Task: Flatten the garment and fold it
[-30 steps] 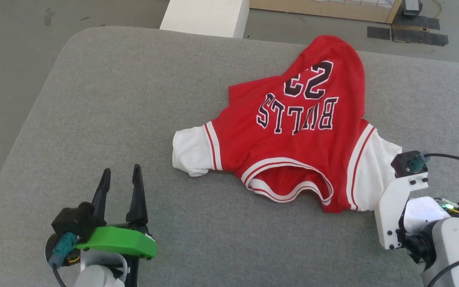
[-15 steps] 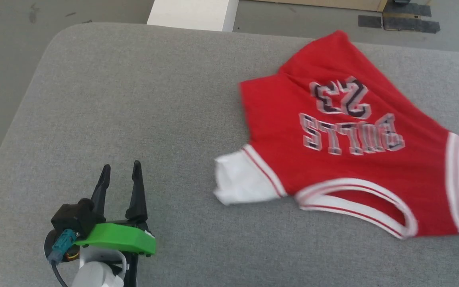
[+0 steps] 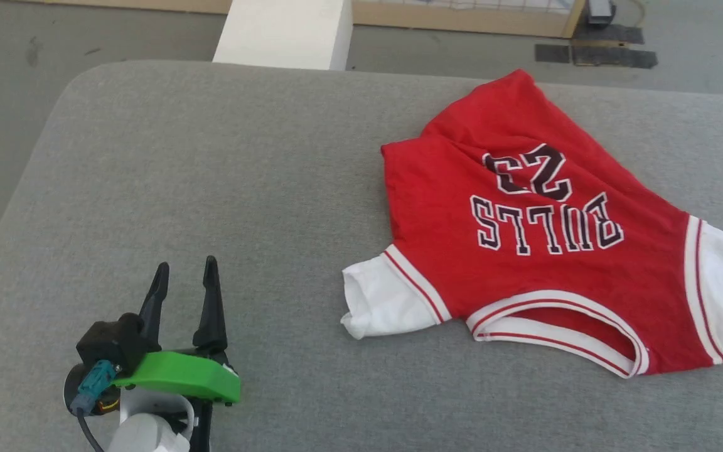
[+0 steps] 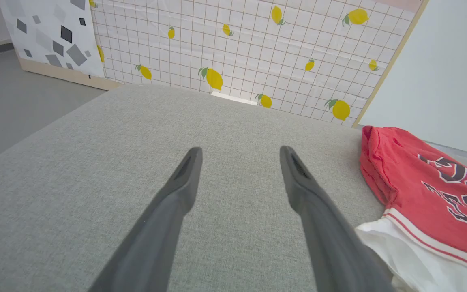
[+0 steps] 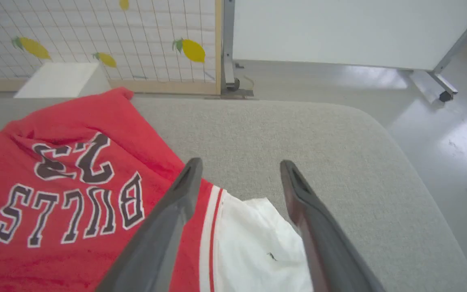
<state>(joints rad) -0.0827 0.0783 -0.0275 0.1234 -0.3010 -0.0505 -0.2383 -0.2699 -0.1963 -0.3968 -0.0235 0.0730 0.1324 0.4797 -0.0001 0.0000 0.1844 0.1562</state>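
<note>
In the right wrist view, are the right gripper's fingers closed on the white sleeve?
No, the right gripper has its fingers spread apart over the white sleeve, clamping nothing.

Readable print stands on the garment (image 3: 524,251): the word "BULLS" in black letters outlined in white, with the number "23" in the same style, both on its red front. In the head view both read upside down, the tops of the letters pointing back toward the robot. They lie well to the right of the left gripper (image 3: 186,270) and farther out than its fingertips. In the right wrist view the word and number sit left of the right gripper (image 5: 237,166), the "B" close beside its left finger and "23" beyond the word. In the left wrist view, skewed, cut-off pieces of the lettering show far right of the fingers.
</note>
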